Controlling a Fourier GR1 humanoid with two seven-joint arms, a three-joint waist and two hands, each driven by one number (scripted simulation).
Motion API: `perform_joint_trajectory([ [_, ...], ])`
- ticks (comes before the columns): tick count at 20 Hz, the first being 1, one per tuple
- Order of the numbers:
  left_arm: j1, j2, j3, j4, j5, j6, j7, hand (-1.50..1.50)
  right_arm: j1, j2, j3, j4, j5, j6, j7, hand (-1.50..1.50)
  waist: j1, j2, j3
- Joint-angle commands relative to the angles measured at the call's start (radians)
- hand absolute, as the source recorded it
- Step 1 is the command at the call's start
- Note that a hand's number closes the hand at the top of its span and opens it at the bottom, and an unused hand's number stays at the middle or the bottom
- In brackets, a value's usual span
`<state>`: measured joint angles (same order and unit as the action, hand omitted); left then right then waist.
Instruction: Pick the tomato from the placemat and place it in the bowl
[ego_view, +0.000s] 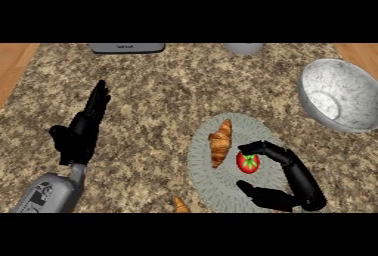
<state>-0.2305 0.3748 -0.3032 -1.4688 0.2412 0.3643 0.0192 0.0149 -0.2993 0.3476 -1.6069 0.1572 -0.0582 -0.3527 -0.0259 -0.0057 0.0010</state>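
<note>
Right now you're bracketing the small round red tomato (248, 163), lying on the round grey woven placemat (210, 185), with your right hand (295, 186) spread wide; closing fingers and thumb is coming next.

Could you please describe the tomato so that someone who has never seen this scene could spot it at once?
Find the round grey placemat, nearer the robot than the pale bowl and to its left. On the mat's right half, inside the curve of the right hand, lies the tomato. It is small, round and red with a green stem, unlike the long brown croissant beside it.
</note>
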Motion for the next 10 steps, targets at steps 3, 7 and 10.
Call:
perform_joint_trajectory([
  [3,0.060,-0.049,-0.043,-0.096,0.003,0.005,0.038,0.00,0.167,0.066,-0.028,-0.007,-0.094,-0.034,-0.341,-1.50,0.020,0.002,0.001],
  [7,0.054,-0.053,0.003,-0.030,-0.002,-0.051,-0.004,0.00,0.265,0.002,-0.040,-0.183,-0.018,-0.080,-0.331,-1.50,0.016,0.003,-0.001],
  [10,0.098,-0.074,-0.021,-0.073,-0.016,-0.035,-0.014,0.00,0.207,-0.016,-0.069,-0.282,0.073,-0.145,-0.087,-1.50,0.021,0.003,-0.002],
])
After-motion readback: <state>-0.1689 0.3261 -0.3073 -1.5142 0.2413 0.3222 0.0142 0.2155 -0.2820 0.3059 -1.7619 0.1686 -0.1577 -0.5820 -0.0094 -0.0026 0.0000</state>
